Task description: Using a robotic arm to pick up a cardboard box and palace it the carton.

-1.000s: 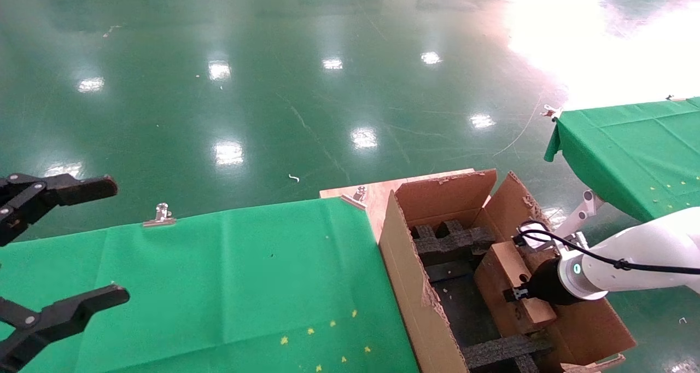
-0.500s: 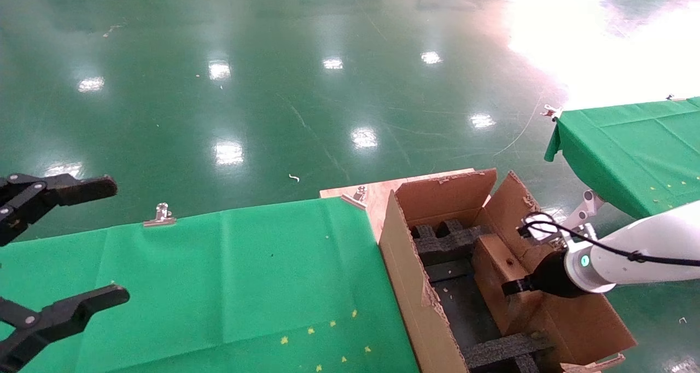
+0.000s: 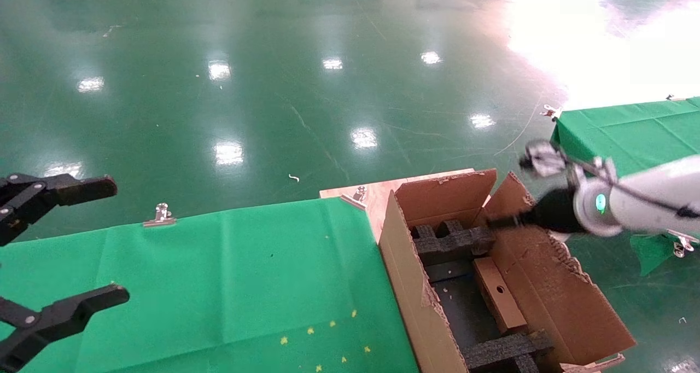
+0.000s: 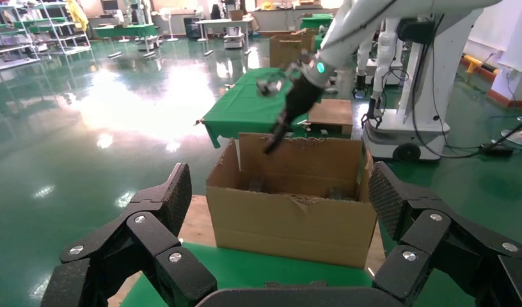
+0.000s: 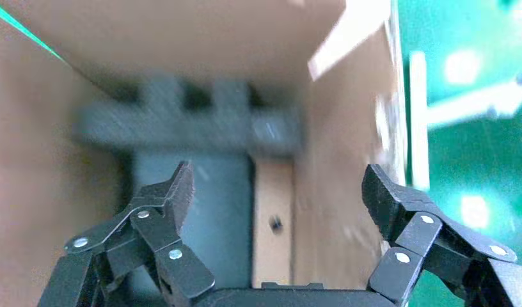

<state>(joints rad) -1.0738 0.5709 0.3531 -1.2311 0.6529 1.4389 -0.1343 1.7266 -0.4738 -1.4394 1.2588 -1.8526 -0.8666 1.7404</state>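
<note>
The robotic arm [image 3: 645,209] reaches in from the right edge of the head view, its right gripper [image 3: 500,221] raised above the far right flap of the carton [image 3: 407,285], jaws spread wide and holding nothing. The cardboard box [image 3: 499,295] lies inside the carton, low along its right wall, between the black foam inserts [image 3: 448,239] at the far and near ends, hole side up. The left gripper [image 3: 82,242] hangs parked at the left edge, over the green-covered bench [image 3: 219,285], jaws released.
</note>
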